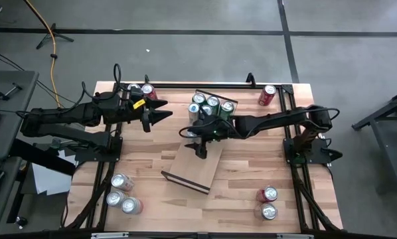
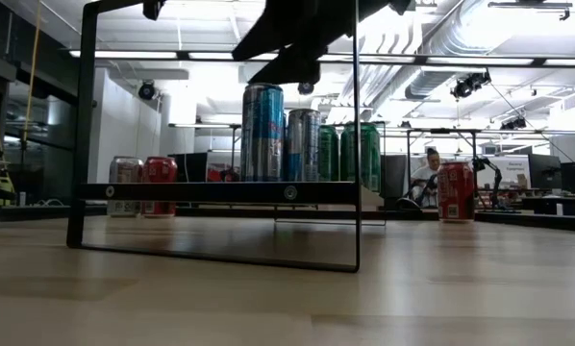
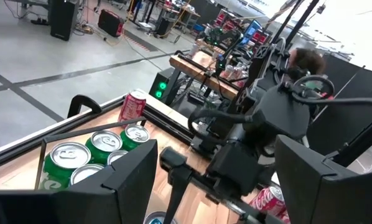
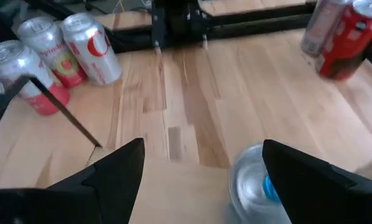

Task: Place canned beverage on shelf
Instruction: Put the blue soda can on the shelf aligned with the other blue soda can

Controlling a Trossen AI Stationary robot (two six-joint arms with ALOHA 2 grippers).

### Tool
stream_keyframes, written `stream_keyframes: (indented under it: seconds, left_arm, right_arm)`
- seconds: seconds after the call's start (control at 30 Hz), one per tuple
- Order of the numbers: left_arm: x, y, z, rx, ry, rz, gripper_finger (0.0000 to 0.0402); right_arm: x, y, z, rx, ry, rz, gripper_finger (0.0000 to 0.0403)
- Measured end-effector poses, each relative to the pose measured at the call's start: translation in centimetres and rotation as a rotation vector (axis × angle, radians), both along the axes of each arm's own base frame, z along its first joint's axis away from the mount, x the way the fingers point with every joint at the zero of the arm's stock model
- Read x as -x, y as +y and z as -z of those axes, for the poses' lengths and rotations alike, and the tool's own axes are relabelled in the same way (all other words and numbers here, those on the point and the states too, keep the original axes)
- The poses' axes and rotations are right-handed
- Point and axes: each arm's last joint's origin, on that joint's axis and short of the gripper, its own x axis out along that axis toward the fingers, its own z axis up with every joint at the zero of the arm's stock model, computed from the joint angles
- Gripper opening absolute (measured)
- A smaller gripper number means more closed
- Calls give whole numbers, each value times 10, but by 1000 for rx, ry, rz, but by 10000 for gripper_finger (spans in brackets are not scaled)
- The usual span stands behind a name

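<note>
While our left gripper (image 1: 160,118) hangs empty to the left of the shelf (image 1: 197,164), fingers apart and pointed toward the cluster of cans (image 1: 208,106), its arm is held high and stretched across the table's far left corner, beside two red cans (image 1: 145,90). We read it as waiting.

Over the shelf's far end, our right gripper (image 1: 200,138) hovers above a blue can (image 4: 255,180) that stands on the board at the near edge of the cluster. Its fingers are spread wide, one of them over the can, and we see no contact, so the can looks set down rather than held. That arm reaches in from the right of the shelf, elbow bent, wrist angled downward.

Our worry is the exit: the cans stand tightly packed, so a sideways or tilted pull-away could clip the blue can's rim and topple it into its neighbours. A straight lift would avoid that.
</note>
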Motion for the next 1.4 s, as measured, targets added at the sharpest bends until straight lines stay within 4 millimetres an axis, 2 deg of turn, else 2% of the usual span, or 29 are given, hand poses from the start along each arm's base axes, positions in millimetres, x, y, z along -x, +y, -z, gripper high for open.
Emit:
stream_keyframes:
  seconds: [0.27,0.67,0.9,1.2,1.4]
  left_arm:
    - [0,0,-1,1,-6,0,248]
    - [0,0,-1,0,-7,0,248]
    - [0,0,-1,-1,-7,0,248]
    - [0,0,-1,-3,-6,-2,248]
    - [0,0,-1,-8,-5,-3,248]
  right_arm:
    - [-4,3,7,-16,9,-2,312]
    - [12,6,1,6,114,-168,312]
    - [31,6,-8,46,196,-286,312]
    - [58,4,-19,29,320,-327,312]
    - [67,3,-22,39,363,-313,312]
